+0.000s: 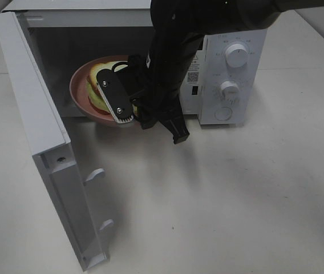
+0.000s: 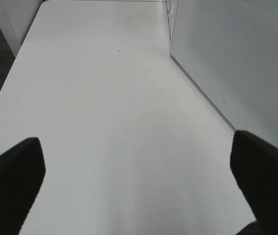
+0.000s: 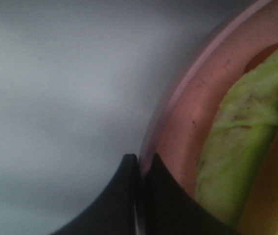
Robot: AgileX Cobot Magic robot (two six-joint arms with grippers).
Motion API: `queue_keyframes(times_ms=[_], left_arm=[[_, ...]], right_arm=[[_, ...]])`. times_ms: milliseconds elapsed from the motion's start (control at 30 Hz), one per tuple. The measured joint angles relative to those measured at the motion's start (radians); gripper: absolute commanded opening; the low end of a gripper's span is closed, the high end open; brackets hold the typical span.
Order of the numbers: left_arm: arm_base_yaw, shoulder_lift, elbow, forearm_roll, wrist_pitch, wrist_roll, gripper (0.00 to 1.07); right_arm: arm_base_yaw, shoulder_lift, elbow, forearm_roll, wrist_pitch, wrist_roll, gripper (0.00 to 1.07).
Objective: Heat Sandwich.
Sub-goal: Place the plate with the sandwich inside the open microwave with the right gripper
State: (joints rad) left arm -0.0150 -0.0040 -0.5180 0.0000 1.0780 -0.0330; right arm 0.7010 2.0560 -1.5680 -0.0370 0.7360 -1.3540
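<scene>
The door [image 1: 42, 131] stood open at seven o'clock, and the left gripper [image 2: 136, 147] hung spread and empty over the table [image 2: 104, 73]. The right gripper [image 3: 140, 159] pinched the pink plate [image 1: 77, 85] at its five o'clock rim, the sandwich [image 1: 98, 73] lying on it in the microwave [image 1: 230, 68] mouth; so thin an edge-hold could slip, tipping the sandwich off

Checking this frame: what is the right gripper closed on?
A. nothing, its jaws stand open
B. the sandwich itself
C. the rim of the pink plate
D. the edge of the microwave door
C: in the right wrist view the right gripper has its jaws pinched together on the rim of the pink plate, while the sandwich lies on that plate beside them.
</scene>
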Motion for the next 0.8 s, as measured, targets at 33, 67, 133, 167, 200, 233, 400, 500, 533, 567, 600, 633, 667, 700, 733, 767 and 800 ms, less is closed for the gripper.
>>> queue_keyframes(times_ms=[33, 67, 133, 167, 200, 233, 400, 500, 533, 567, 600, 633, 667, 700, 733, 767, 800], left_arm=[[0.000, 0.000, 0.000, 0.000, 0.000, 0.000, 0.98], [0.000, 0.000, 0.000, 0.000, 0.000, 0.000, 0.98], [0.000, 0.000, 0.000, 0.000, 0.000, 0.000, 0.98], [0.000, 0.000, 0.000, 0.000, 0.000, 0.000, 0.98], [0.000, 0.000, 0.000, 0.000, 0.000, 0.000, 0.98], [0.000, 0.000, 0.000, 0.000, 0.000, 0.000, 0.98], [0.000, 0.000, 0.000, 0.000, 0.000, 0.000, 0.98], [0.000, 0.000, 0.000, 0.000, 0.000, 0.000, 0.98], [0.000, 0.000, 0.000, 0.000, 0.000, 0.000, 0.98], [0.000, 0.000, 0.000, 0.000, 0.000, 0.000, 0.98], [0.000, 0.000, 0.000, 0.000, 0.000, 0.000, 0.98], [0.000, 0.000, 0.000, 0.000, 0.000, 0.000, 0.98], [0.000, 0.000, 0.000, 0.000, 0.000, 0.000, 0.98], [0.000, 0.000, 0.000, 0.000, 0.000, 0.000, 0.98], [0.000, 0.000, 0.000, 0.000, 0.000, 0.000, 0.98], [0.000, 0.000, 0.000, 0.000, 0.000, 0.000, 0.98], [0.000, 0.000, 0.000, 0.000, 0.000, 0.000, 0.98]], right_arm=[[0.000, 0.000, 0.000, 0.000, 0.000, 0.000, 0.00], [0.000, 0.016, -0.026, -0.002, 0.007, 0.010, 0.00], [0.000, 0.030, -0.051, -0.004, 0.020, 0.025, 0.00], [0.000, 0.037, -0.064, -0.007, 0.025, 0.030, 0.00], [0.000, 0.037, -0.064, -0.007, 0.025, 0.030, 0.00], [0.000, 0.053, -0.089, -0.013, 0.028, 0.042, 0.00], [0.000, 0.090, -0.144, -0.030, 0.045, 0.085, 0.00], [0.000, 0.118, -0.196, -0.037, 0.069, 0.108, 0.00], [0.000, 0.118, -0.196, -0.037, 0.069, 0.108, 0.00], [0.000, 0.126, -0.211, -0.038, 0.076, 0.110, 0.00], [0.000, 0.134, -0.227, -0.042, 0.080, 0.119, 0.00], [0.000, 0.150, -0.258, -0.046, 0.084, 0.133, 0.00], [0.000, 0.150, -0.258, -0.046, 0.084, 0.133, 0.00], [0.000, 0.160, -0.273, -0.048, 0.084, 0.140, 0.00], [0.000, 0.165, -0.284, -0.051, 0.086, 0.150, 0.00], [0.000, 0.184, -0.313, -0.054, 0.092, 0.160, 0.00], [0.000, 0.184, -0.313, -0.054, 0.092, 0.160, 0.00]])
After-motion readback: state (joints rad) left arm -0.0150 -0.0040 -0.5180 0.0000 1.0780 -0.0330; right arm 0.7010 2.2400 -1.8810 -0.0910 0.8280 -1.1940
